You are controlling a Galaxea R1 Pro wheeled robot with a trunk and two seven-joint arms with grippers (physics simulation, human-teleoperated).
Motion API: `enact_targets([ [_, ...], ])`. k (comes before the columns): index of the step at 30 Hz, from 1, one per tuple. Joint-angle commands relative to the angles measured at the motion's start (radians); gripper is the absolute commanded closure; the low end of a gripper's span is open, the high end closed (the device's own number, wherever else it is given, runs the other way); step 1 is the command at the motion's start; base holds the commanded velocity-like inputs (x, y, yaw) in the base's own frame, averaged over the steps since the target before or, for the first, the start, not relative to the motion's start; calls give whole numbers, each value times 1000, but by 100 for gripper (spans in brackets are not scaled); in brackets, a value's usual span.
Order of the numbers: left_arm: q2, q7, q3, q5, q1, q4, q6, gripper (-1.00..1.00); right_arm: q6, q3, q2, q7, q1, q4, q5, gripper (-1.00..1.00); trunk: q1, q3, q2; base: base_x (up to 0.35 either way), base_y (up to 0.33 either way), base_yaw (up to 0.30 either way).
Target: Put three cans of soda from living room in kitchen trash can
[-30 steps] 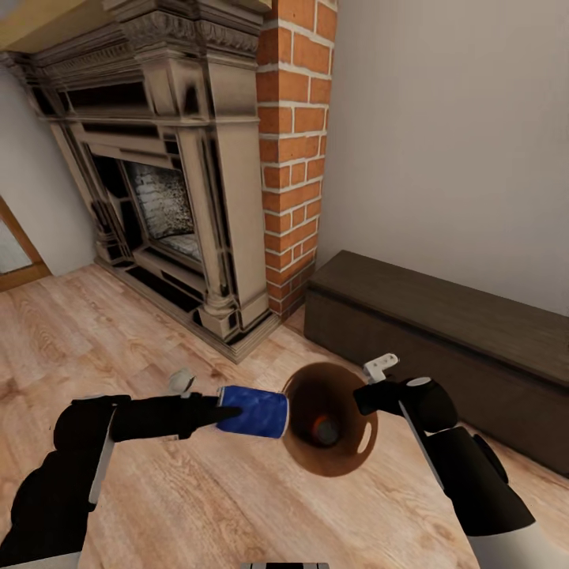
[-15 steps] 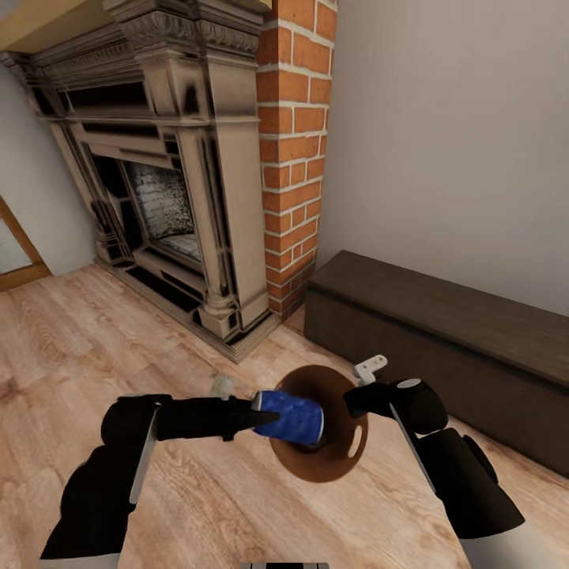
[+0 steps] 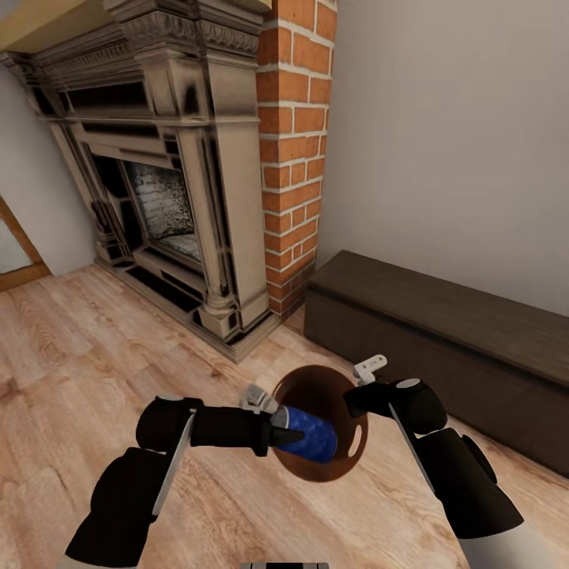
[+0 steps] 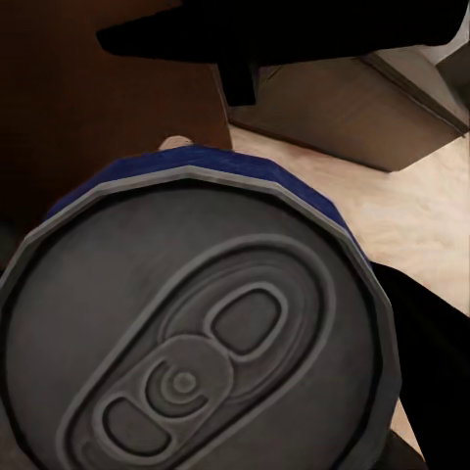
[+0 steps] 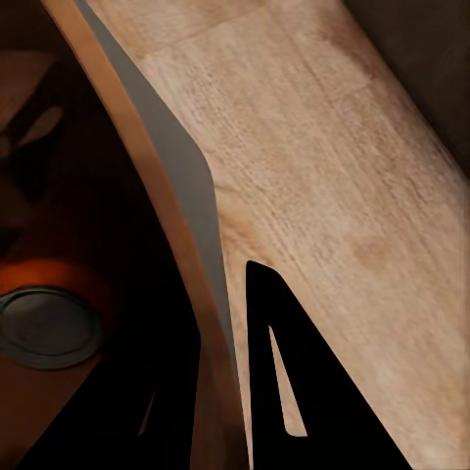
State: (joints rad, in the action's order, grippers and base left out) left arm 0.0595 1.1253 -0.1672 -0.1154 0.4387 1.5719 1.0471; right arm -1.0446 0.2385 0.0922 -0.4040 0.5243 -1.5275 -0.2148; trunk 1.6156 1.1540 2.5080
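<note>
A blue can of soda lies on its side in my left gripper, which is shut on it, partly inside the mouth of the tash can. The bin is tilted with its coppery brown inside towards me. My right gripper is shut on its rim. The left wrist view has the blue can's grey top close up, with the bin's brown wall behind. In the right wrist view my right gripper straddles the bin's wall, and an orange can lies inside the bin.
An ornate fireplace and a brick column stand ahead on the plank floor. A low dark cabinet runs along the wall at the right. A wood door frame is at the far left.
My left arm has moved right with the blue can, from beside the bin's rim into its mouth. The bin and right gripper shifted slightly left a second ago, then held still.
</note>
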Motion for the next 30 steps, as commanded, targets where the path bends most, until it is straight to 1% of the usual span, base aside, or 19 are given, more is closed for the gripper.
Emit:
enact_targets([
  [1, 2, -16, -5, 0, 0, 0, 0, 100, -3, 1, 0, -3, 0, 0, 20, 100, 0, 0, 0, 0, 0, 0],
  [3, 5, -70, -17, 0, 0, 1, 0, 100, -3, 1, 0, -3, 0, 0, 20, 100, 0, 0, 0, 0, 0, 0],
  [4, 6, -87, -23, 0, 0, 1, 0, 100, -3, 1, 0, -3, 0, 0, 20, 100, 0, 0, 0, 0, 0, 0],
  [6, 7, -149, -47, 0, 0, 1, 0, 100, -3, 1, 0, -3, 0, 1, 20, 100, 0, 0, 0, 0, 0, 0],
  [7, 7, -164, -54, 0, 0, 1, 0, 100, -3, 1, 0, -3, 0, 2, 20, 100, 0, 0, 0, 0, 0, 0],
  [10, 5, -247, -107, 0, 0, 1, 0, 100, -3, 13, 0, -2, 0, 11, 20, 100, 0, 0, 0, 0, 0, 0],
  [11, 5, -277, -118, 0, 0, 1, 0, 100, -3, 19, 0, -2, 0, 13, 20, 100, 0, 0, 0, 0, 0, 0],
  [12, 5, -309, -126, -1, 0, 1, 0, 100, -3, 24, 0, -1, 0, 14, 20, 100, 0, 0, 0, 0, 0, 0],
  [13, 5, -325, -129, -1, 0, 1, 0, 100, -3, 26, 0, -2, 0, 15, 20, 100, 0, 0, 0, 0, 0, 0],
  [16, 5, -402, -137, -1, 0, 0, -8, 100, -3, 41, 0, -2, 0, 15, 19, 100, 0, 0, 0, 0, 0, 0],
  [17, 4, -412, -137, -1, 0, 0, -10, 100, -3, 43, 0, -2, 0, 15, 19, 100, 0, 0, 0, 0, 0, 0],
  [19, 4, -457, -144, -2, 0, 0, -16, 100, -3, 48, 0, -2, 0, 15, 18, 100, 0, 0, 0, 0, 0, 0],
  [22, 2, -524, -178, -3, 0, 0, -25, 100, -3, 50, 0, -2, 0, 15, 18, 100, 0, 0, 0, 0, 0, 0],
  [24, 3, -554, -189, -3, 0, -1, -27, 100, -3, 51, 0, -2, 0, 15, 18, 100, 0, 0, 0, 0, 0, 0],
  [28, 3, -592, -209, -3, 0, -1, -29, 100, -3, 51, 0, -2, 0, 14, 18, 100, 0, 0, 0, 0, 0, 0],
  [30, 4, -621, -228, -3, 0, -1, -29, 100, -3, 52, -1, -2, 0, 14, 18, 100, 0, 0, 0, 0, 0, 0],
])
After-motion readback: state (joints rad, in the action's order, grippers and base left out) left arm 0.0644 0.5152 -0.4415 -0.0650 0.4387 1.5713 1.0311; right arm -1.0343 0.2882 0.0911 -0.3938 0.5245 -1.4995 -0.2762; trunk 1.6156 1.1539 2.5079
